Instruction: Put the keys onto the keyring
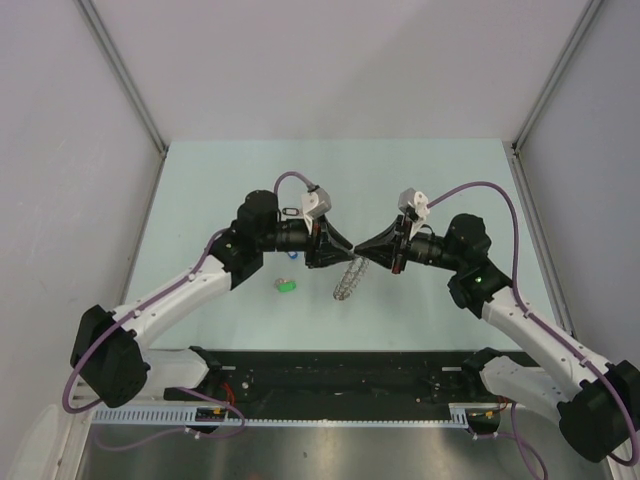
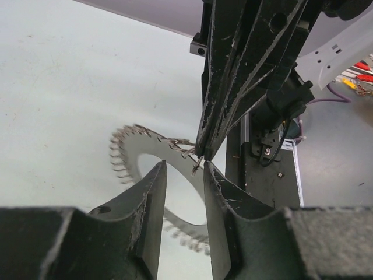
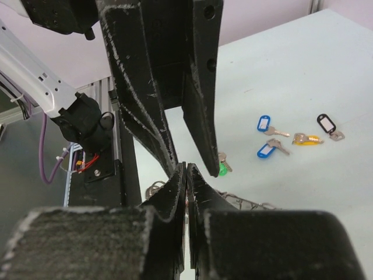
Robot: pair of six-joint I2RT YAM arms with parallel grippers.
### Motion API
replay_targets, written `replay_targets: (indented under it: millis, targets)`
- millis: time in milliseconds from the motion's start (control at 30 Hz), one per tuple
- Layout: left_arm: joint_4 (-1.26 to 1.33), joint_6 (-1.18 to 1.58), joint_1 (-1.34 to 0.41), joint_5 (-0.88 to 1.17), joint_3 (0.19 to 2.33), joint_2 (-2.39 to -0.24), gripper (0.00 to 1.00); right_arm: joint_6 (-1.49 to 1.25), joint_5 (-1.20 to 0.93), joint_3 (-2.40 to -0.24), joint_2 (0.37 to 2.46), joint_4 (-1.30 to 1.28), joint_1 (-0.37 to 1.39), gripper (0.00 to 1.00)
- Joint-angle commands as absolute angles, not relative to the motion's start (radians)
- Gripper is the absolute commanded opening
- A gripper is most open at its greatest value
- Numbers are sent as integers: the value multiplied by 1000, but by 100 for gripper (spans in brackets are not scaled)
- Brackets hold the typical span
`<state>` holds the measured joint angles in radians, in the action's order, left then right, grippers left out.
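You are holding the two arms nose to nose above the middle of the table [image 1: 200, 200]. Your right gripper [image 3: 187, 170] is pressing its fingers fully together. In the left wrist view its tips are pinching a thin wire bit at the rim of the keyring [image 2: 131, 153]. The keyring is hanging from that pinch, with its toothed rim drooping toward the table just below the two grippers. From above I cannot tell whether its lower end is resting on the surface.

Your left gripper [image 2: 185, 168] is standing with its jaws partly apart, and nothing is sitting between them. The right gripper's closed tips and the pinched wire are sitting right at the mouth of that gap, and the ring's wide hole is showing through it.

The keys [image 3: 307, 139] are lying loose on the table, apart from the keyring. The green-tagged key [image 3: 220, 169] is lying nearest, to the left of the keyring in the overhead view. Farther off, the right wrist view is showing a small cluster. In it, a blue-tagged key [image 3: 264, 123] is lying above a second blue-tagged key [image 3: 266, 150]. Beside them, the yellow-tagged key [image 3: 312, 139] is lying near the black-tagged key [image 3: 326, 123].
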<state>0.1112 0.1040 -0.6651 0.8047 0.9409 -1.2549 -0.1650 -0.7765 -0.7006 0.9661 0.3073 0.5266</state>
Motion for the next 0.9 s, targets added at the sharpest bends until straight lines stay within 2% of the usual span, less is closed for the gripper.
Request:
replay_targets:
  millis: [0,167,467,500,733,867]
  targets:
    - [170,34,-673,810,878,-1204,37,-158,-781,-721,979,333,534,0]
    - [248,77,-680,891,854,-1221,34,-173,-793,-721,985,365,546,0]
    - [285,77,-690,885,864,-1244,33,-181,-807,-722,989,364,551,0]
    - [284,78,-689,885,864,-1243,32,-181,-805,-723,988,362,551,0]
    - [224,46,-689,838,858,-1209,0,-172,-773,-723,971,313,546,0]
    - [140,20,-690,756,865,-1180,1,-163,-726,-721,945,246,546,0]
